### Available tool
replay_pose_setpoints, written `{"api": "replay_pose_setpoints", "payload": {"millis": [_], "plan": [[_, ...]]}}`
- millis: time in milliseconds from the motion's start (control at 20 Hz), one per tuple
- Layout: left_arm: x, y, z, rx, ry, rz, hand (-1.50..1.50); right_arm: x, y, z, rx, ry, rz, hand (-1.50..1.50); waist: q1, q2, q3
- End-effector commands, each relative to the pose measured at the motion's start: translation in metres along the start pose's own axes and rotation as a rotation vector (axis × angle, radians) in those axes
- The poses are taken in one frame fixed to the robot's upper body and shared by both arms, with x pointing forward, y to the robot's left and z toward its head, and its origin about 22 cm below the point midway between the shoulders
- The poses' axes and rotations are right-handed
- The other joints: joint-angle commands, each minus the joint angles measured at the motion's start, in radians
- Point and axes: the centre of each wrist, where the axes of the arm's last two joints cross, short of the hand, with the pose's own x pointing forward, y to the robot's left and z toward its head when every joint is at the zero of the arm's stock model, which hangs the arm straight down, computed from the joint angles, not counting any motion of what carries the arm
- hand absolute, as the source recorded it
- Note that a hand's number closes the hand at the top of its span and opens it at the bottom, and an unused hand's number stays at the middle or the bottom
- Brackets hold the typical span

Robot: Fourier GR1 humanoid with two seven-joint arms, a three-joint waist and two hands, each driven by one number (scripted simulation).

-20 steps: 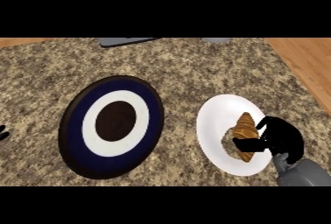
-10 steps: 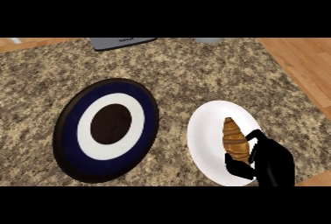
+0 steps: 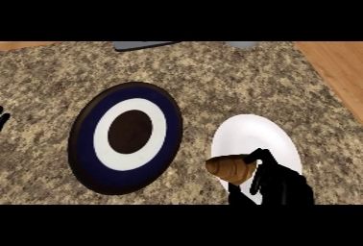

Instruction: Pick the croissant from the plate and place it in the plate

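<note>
Hands: two, right hand and left hand.
Plates: two, white plate beneath the right hand, navy-ringed plate to its left.
Croissant: one, in the right hand.

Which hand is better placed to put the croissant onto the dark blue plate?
Right hand: its fingers hold the golden-brown croissant, near the dark blue ringed plate. Left hand rests at the left edge.

Speckled brown stone counter under the right hand; far beyond it, a dark grey slab and a paler grey piece; a light wooden surface to its right.
</note>
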Motion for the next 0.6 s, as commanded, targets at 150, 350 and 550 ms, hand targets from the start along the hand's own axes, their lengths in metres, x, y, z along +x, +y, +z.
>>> {"api": "replay_pose_setpoints", "payload": {"millis": [150, 350, 550], "plan": [[0.015, -0.024, -0.024, -0.061, -0.029, 0.021, 0.00, 0.052, -0.014, 0.045, -0.152, 0.046, -0.139, 1.50, 0.079, 0.028, 0.000], [0.030, -0.038, -0.042, -0.108, -0.063, 0.022, 0.00, 0.059, -0.011, 0.051, -0.203, 0.069, -0.110, 1.50, 0.129, 0.043, 0.002], [0.033, -0.054, -0.047, -0.146, -0.067, 0.027, 0.00, 0.066, -0.010, 0.039, -0.228, 0.073, -0.118, 1.50, 0.179, 0.052, 0.003]]}}
